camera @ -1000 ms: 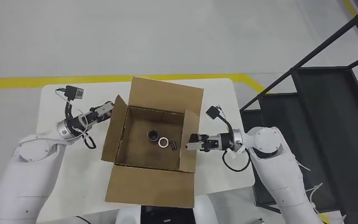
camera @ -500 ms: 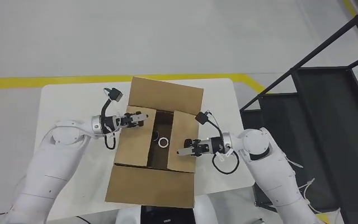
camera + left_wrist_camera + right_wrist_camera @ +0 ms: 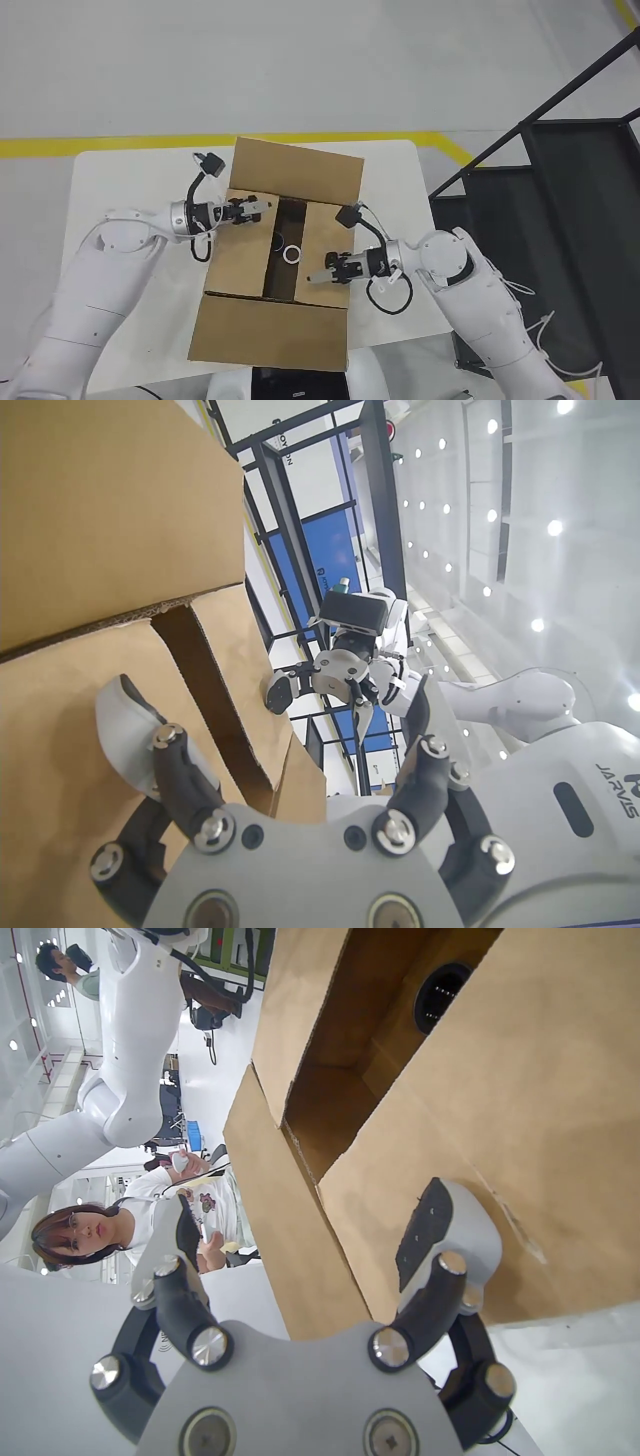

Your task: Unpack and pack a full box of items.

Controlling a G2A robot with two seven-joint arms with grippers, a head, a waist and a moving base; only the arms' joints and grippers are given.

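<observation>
Left fingers (image 3: 131, 727) spread apart, nothing btwn them. One pad lies flat against the left side flap (image 3: 238, 255) of the box (image 3: 283, 284); the other finger is off the cardboard, in free air. In top view they sit at that flap's far inner corner, w/ wrist & arm running back over the counter (image 3: 110, 180) on the robot's left.

Right fingers (image 3: 442, 1228) also released & empty. One finger rests against the right side flap (image 3: 322, 240), toward its near inner corner; the other is clear of the cardboard. Arm comes in from the robot's right, low over the counter edge. Left wrist view shows these fingers farther off, at the opposite flap.

Both side flaps are folded in, approx level over the opening, but not meeting: a gap runs btwn them, near to far. Through the gap, on the box floor, are a black cylinder (image 3: 274, 240) seen end-on & a white ring (image 3: 292, 254) just beside it, on its near-right.

Far flap (image 3: 300, 170) is open, leaning away from the robot. Near flap (image 3: 268, 335) is open too, splayed out toward the robot.

Box stands mid-counter. A yellow line (image 3: 100, 146) runs on the floor beyond the counter; dark metal steps (image 3: 570, 200) are on the robot's right, beside the counter.
</observation>
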